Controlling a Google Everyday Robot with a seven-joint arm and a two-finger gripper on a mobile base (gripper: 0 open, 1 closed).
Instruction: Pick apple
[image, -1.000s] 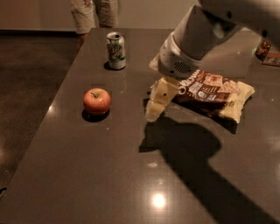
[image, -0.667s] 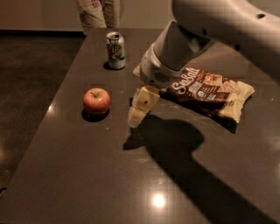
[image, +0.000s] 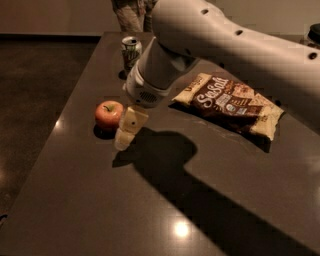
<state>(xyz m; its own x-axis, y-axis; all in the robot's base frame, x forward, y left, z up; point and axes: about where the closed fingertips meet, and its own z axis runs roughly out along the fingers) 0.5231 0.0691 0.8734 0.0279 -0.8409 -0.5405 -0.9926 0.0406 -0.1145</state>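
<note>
The claw (image: 123, 141) hangs low over the table (image: 100, 210), pointing down, nearly at the surface; whether it is released or clenched I cannot tell; nothing shows in its hold. The apple (image: 108, 114) sits upright just beside it, on its camera-left side; whether they touch is unclear; the can (image: 131, 50) stands well beyond it; the bag (image: 230, 102) lies off to its other side. This looks like the final approach; next the claw must shift sideways over the apple, centre on it, then grip and lift.
</note>
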